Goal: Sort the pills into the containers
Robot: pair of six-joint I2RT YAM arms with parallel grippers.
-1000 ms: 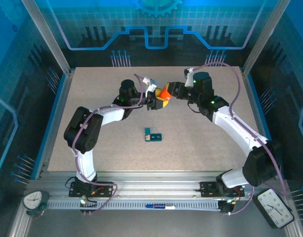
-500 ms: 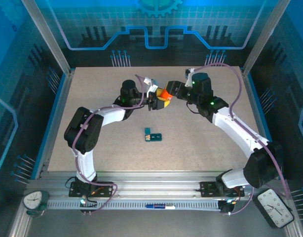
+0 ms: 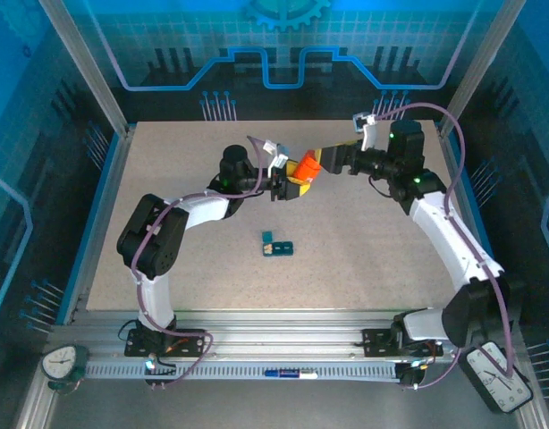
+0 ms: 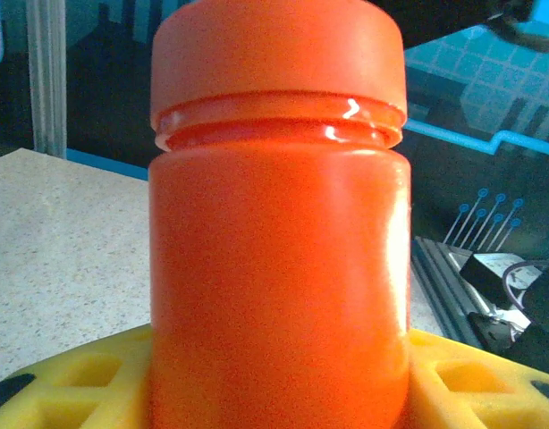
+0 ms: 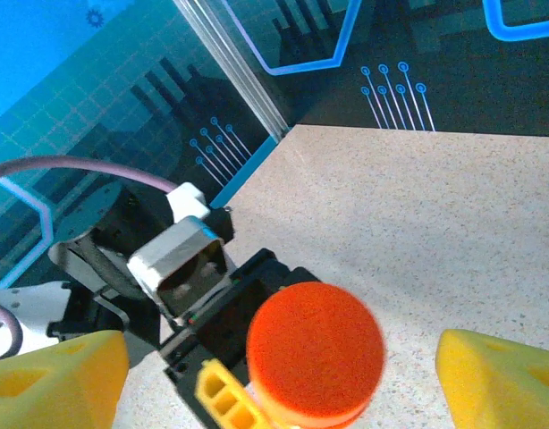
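Item 1: your left gripper (image 3: 286, 184) was clamped on the orange bottle (image 3: 303, 167), cap (image 5: 315, 349) on, over the far half of the table (image 3: 149, 161).
Item 2: your right gripper (image 3: 325, 157) stood just beside the cap, jaws wide apart, gripping nothing.
Item 3: the containers (image 3: 277, 245), a teal strip, lay mid-table, well apart from both grippers.

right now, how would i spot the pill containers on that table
Look at the speckled beige table and find its middle, nearer the arm bases than the orange bottle. The containers lie flat there on their own: a short dark-teal strip of joined square cells, low and blocky where the bottle is round and orange.
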